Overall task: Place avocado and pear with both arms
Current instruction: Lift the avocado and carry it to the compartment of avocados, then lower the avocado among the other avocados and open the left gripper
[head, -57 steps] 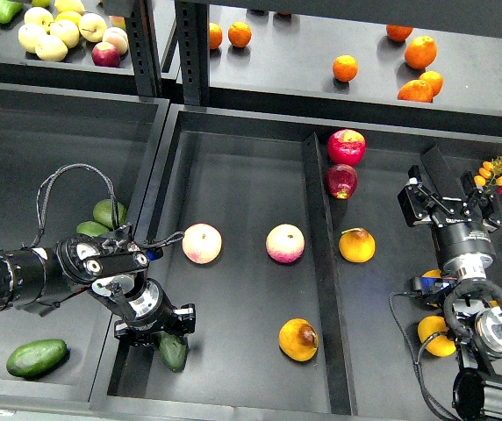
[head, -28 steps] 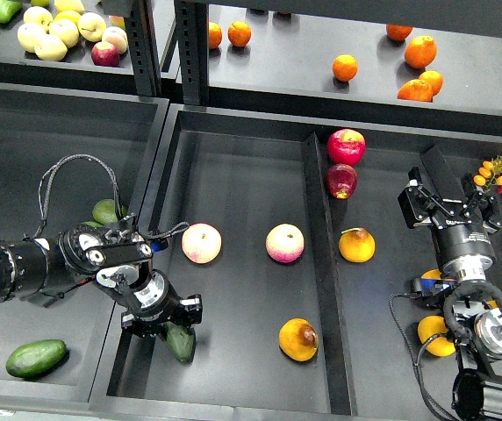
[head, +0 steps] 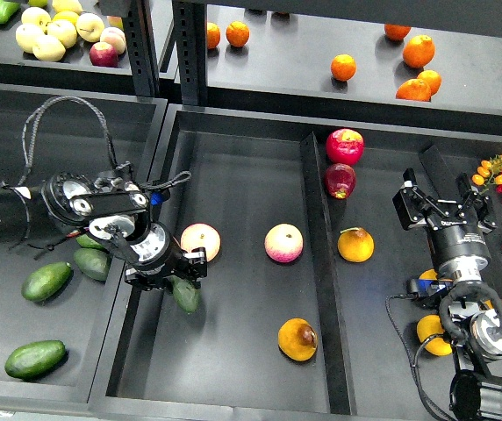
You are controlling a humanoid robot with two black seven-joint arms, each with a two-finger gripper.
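My left gripper (head: 177, 279) is shut on the dark green avocado (head: 186, 296) and holds it over the left part of the middle tray (head: 233, 175), just below a pink-yellow fruit (head: 200, 241). The pear (head: 297, 339), yellow-orange with a brown-red blotch, lies at the tray's front right, next to the divider (head: 318, 263). My right gripper (head: 437, 195) is over the right compartment, its fingers apart and empty, well away from the pear.
A second pink-yellow fruit (head: 283, 243) lies mid-tray. A similar yellow-orange fruit (head: 356, 245) and two red apples (head: 342, 162) lie right of the divider. Lighter avocados (head: 46, 281) lie in the left bin (head: 5, 158). Oranges (head: 419, 51) sit on the back shelf.
My left gripper has carried the avocado up and away from the tray's front edge toward the pink-yellow fruit. The left arm now uncovers more avocados in the left bin. The right arm has barely moved.
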